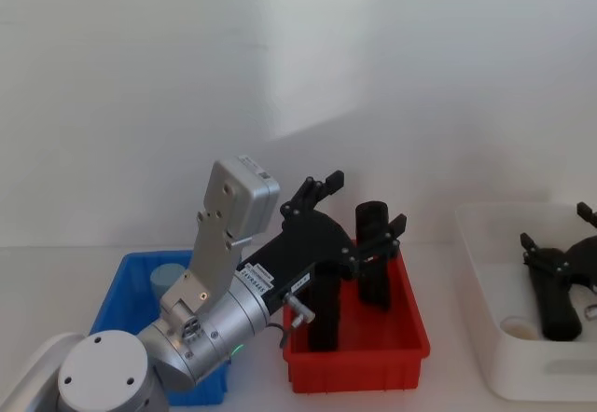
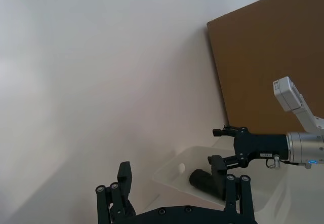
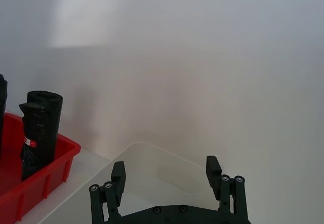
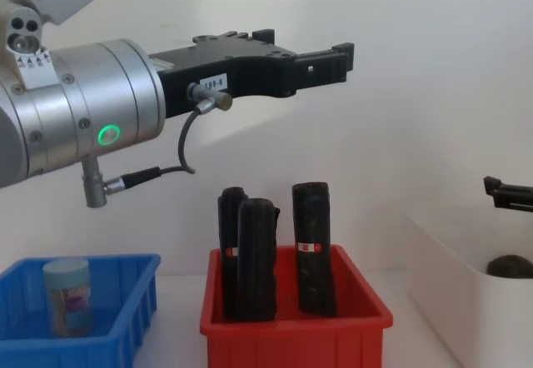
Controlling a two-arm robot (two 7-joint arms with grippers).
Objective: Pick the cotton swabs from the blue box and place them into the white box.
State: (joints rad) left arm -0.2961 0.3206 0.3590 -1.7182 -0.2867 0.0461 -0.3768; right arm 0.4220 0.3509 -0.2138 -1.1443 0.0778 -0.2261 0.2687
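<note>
Blue box (image 4: pixel 125 301) sits at the far left of my chest view, and one swab jar (image 4: pixel 67 295) stands upright in it, lid up, long axis vertical. From the head view the same jar shows at about 9 o'clock from the red bin (image 1: pixel 410 333), tucked behind my left arm.

My left gripper (image 1: pixel 359 212) is the nearer one, but it hangs high over the red bin, pointing out toward the wall. The jar lies down and back from it, roughly 7 o'clock in the chest view, well apart. Its jaws are spread with nothing between them. I judge the coming move needs that arm pulled back and tipped down over the blue box, so the fingers straddle the jar from above.

My right gripper (image 1: pixel 560 267) is above the white box (image 1: pixel 476 291) at the far right, jaws spread in its wrist view, holding nothing. A pale round thing (image 1: pixel 516 326) lies on that box's floor near it; I cannot tell whether it is a swab jar.

Red bin holds three black rolls (image 4: pixel 312 247), all upright, not my concern.
</note>
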